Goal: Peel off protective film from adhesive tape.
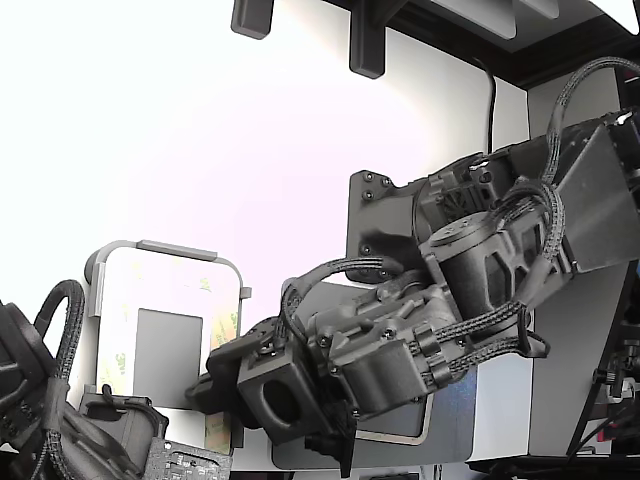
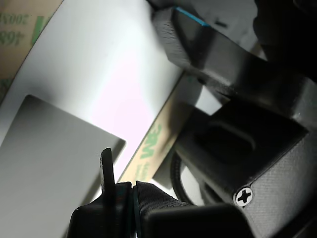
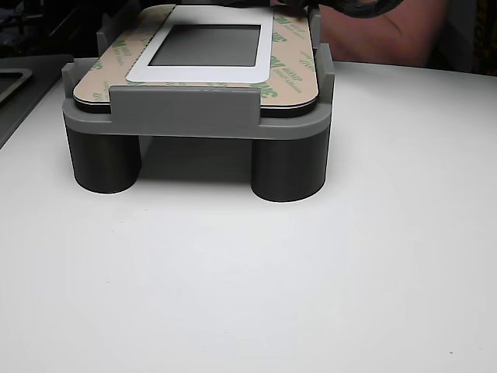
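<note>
The gripper [image 2: 119, 183] shows in the wrist view as one thin dark finger [image 2: 107, 166] standing up from a dark body, its tip just beside the protective film [image 2: 151, 144] that runs along the panel's edge; the second finger is not clearly seen, so I cannot tell whether the jaws are apart or together, nor whether they have the film yet. In the exterior view the gripper is buried under the arm's own housing and cables.

The film, pale tan with green print, looks flat and whole in every view: no lifted corner, no curl, no bare adhesive tape showing. So the peeling appears not yet begun, or at most at the point of catching an edge; all of the stripping seems left to do.

The liner-faced strips edge the white panel [image 3: 203, 71], which has a dark grey rectangular window in its middle. The panel lies flat in a grey fixture [image 3: 183, 116], a shallow cradle with low raised lips on its sides, standing on round dark legs on the white tabletop [image 3: 248, 280]. Nothing else sits in the cradle that I can make out
</note>
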